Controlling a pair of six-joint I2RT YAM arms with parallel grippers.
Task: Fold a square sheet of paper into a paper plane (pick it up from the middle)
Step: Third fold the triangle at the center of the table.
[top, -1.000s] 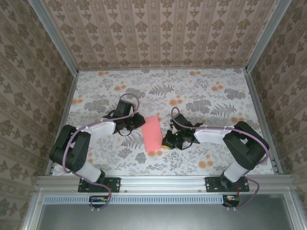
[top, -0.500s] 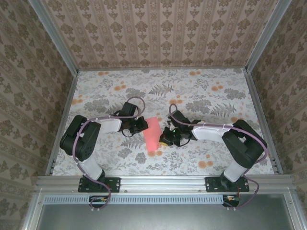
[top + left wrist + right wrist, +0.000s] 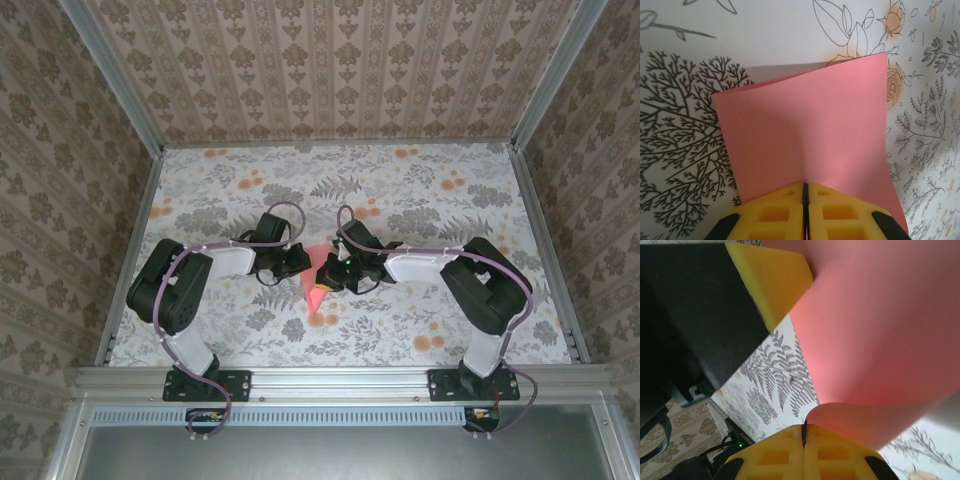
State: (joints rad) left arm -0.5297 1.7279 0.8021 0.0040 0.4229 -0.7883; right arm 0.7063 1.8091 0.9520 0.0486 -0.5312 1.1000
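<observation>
Closer together now: L pincer (image 3: 805, 197), R pincer (image 3: 803, 432) clamp sheet (image 3: 805, 135); R wrist shows bowing.

1. Near the middle of the table (image 3: 420, 200), between both grippers: the square sheet of paper (image 3: 316, 283).
2. Touching its left edge: the left gripper (image 3: 297, 262).
3. Touching its right edge: the right gripper (image 3: 327, 275), just beside the left gripper.
4. Lowest tip of the sheet toward the table's near edge.
</observation>
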